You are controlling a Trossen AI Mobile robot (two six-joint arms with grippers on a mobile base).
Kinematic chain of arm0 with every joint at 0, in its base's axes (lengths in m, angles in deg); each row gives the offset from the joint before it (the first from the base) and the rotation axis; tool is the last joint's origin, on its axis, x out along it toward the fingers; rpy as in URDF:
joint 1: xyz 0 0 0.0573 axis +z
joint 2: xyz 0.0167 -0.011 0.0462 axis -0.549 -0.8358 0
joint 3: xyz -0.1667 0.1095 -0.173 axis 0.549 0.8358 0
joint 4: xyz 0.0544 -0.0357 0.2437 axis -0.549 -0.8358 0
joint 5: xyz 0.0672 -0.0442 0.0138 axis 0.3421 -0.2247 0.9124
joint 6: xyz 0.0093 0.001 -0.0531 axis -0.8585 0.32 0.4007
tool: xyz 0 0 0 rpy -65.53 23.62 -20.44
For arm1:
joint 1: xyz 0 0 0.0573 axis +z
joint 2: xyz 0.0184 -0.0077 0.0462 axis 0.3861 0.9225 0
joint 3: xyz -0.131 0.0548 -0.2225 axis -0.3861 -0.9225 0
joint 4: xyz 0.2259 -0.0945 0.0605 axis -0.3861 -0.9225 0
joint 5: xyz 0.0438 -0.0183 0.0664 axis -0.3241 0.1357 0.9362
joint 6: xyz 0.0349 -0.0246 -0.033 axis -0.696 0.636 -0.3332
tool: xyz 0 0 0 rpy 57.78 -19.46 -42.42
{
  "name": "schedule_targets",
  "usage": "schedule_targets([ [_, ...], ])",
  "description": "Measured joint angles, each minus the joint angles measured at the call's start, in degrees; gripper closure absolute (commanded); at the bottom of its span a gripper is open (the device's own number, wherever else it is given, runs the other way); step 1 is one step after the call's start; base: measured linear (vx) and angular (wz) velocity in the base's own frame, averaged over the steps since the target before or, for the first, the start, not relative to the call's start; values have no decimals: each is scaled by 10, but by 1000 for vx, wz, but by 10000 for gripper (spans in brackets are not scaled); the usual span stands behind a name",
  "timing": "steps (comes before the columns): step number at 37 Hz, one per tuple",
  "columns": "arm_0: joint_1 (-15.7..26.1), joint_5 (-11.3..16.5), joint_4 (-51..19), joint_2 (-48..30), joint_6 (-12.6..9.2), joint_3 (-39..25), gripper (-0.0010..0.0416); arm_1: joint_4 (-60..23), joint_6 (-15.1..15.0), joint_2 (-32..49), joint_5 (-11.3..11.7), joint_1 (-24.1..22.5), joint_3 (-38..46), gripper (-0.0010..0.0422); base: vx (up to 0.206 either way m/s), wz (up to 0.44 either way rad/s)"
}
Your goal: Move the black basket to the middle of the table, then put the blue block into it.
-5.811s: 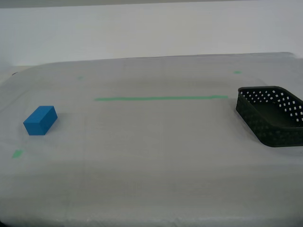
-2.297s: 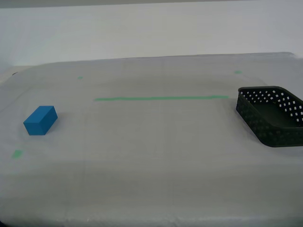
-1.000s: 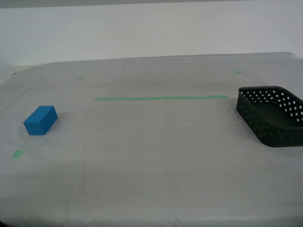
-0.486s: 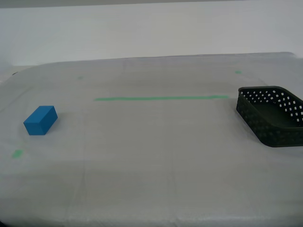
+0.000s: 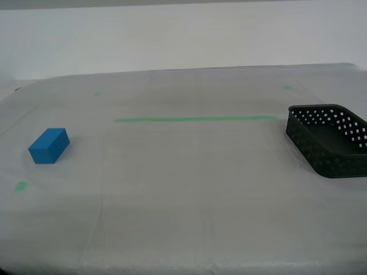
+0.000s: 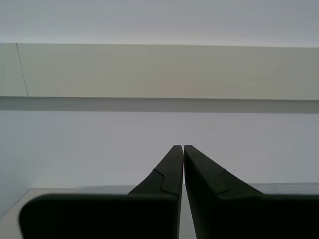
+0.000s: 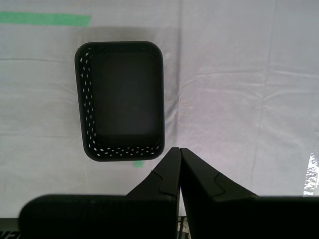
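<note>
The black basket (image 5: pixel 330 139) stands empty at the exterior view's right edge of the table (image 5: pixel 183 189). The first wrist view looks down on the same basket (image 7: pixel 120 99) from high above, with my first gripper (image 7: pixel 179 149) shut and holding nothing, its tips off the basket's near rim. The blue block (image 5: pixel 49 145) lies alone at the exterior view's left. My second gripper (image 6: pixel 183 147) is shut, empty, and faces a pale wall, away from both objects. Neither arm shows in the exterior view.
A long green tape line (image 5: pixel 195 119) crosses the table's middle, and its end (image 7: pixel 45 19) lies beyond the basket. Small green marks (image 5: pixel 21 186) dot the surface. A white wall (image 5: pixel 183 40) rises behind the table's far edge.
</note>
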Motion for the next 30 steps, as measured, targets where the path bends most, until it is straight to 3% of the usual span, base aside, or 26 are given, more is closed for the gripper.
schedule_targets([
  [17, 0, 0, 5, 0, -4, 0, 399, 0, 0, 0, 0, 0, 0, 412, 0, 0],
  [30, 0, 0, 12, 0, -5, 0, 303, 0, 0, 0, 0, 0, 0, 412, 0, 0],
])
